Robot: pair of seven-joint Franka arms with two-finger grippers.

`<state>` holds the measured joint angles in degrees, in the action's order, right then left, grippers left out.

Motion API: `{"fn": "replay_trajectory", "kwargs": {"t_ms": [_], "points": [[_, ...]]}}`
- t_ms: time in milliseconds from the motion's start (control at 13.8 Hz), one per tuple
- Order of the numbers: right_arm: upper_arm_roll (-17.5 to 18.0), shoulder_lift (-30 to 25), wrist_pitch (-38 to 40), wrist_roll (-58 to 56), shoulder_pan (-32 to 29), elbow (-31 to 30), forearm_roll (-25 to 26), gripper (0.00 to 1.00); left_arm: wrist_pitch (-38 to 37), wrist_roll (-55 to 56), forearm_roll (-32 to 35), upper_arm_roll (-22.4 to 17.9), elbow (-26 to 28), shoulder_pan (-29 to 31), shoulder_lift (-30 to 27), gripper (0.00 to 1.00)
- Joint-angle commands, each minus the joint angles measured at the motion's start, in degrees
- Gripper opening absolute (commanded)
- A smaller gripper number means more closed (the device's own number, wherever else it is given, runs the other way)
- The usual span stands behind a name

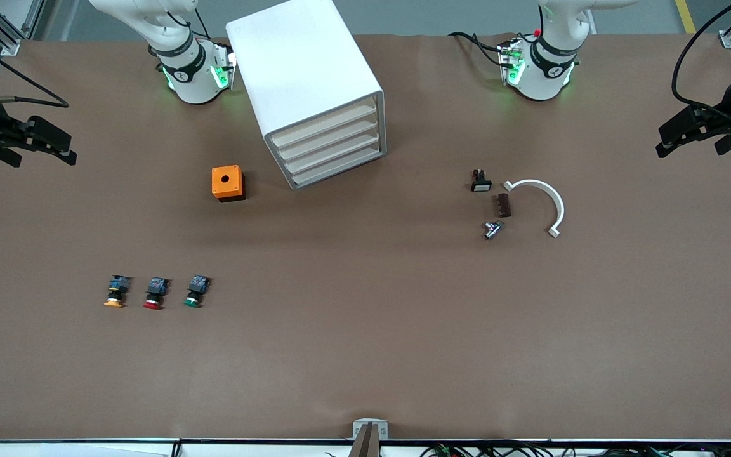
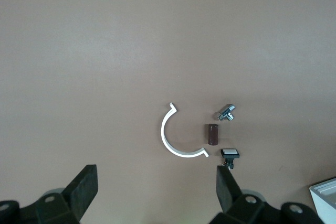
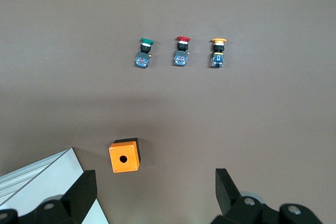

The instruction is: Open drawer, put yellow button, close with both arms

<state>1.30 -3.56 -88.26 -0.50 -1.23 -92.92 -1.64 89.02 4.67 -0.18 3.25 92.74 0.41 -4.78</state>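
Note:
The white cabinet (image 1: 305, 76) stands between the arm bases; its four beige-fronted drawers (image 1: 334, 145) are all shut. The yellow button (image 1: 115, 293) lies on the table toward the right arm's end, nearer the front camera than the cabinet, and also shows in the right wrist view (image 3: 218, 53). My right gripper (image 1: 64, 151) is open and empty, high over the table's edge at the right arm's end (image 3: 156, 192). My left gripper (image 1: 667, 145) is open and empty, high over the table's edge at the left arm's end (image 2: 156, 190).
A red button (image 1: 155, 294) and a green button (image 1: 195, 292) lie beside the yellow one. An orange box with a hole (image 1: 228, 183) sits beside the cabinet. Toward the left arm's end lie a white curved clip (image 1: 543, 197), a brown block (image 1: 502, 205), a metal part (image 1: 492, 229) and a white-capped switch (image 1: 480, 181).

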Motion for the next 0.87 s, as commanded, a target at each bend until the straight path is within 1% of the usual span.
{"fn": "replay_trajectory", "kwargs": {"t_ms": [0, 290, 435, 652, 797], "points": [[-0.07, -2.07, -0.24, 1.02, 0.09, -2.00, -0.73, 1.00, -1.31, -0.80, -0.43, -0.09, -1.43, 0.21, 0.65, 0.99], [-0.07, -2.07, -0.24, 1.29, 0.18, -1.92, -0.73, 1.00, -2.71, -0.27, -1.31, -0.09, -1.60, 0.30, 0.83, 0.99], [-0.07, -2.15, -0.16, 1.29, 0.27, -2.00, -0.73, 1.00, -4.12, -0.80, -3.76, -0.26, -1.60, 0.47, 0.92, 0.99], [-0.07, -2.24, -0.07, 3.57, 0.53, -2.00, -0.73, 1.00, -5.61, -0.19, -12.18, -0.18, -1.43, 0.47, 1.09, 0.99], [-0.07, -2.24, -0.07, 3.75, 0.97, -2.09, -0.73, 1.00, -6.31, -0.10, -19.21, -0.35, -1.60, 0.56, 2.49, 0.99]]}}
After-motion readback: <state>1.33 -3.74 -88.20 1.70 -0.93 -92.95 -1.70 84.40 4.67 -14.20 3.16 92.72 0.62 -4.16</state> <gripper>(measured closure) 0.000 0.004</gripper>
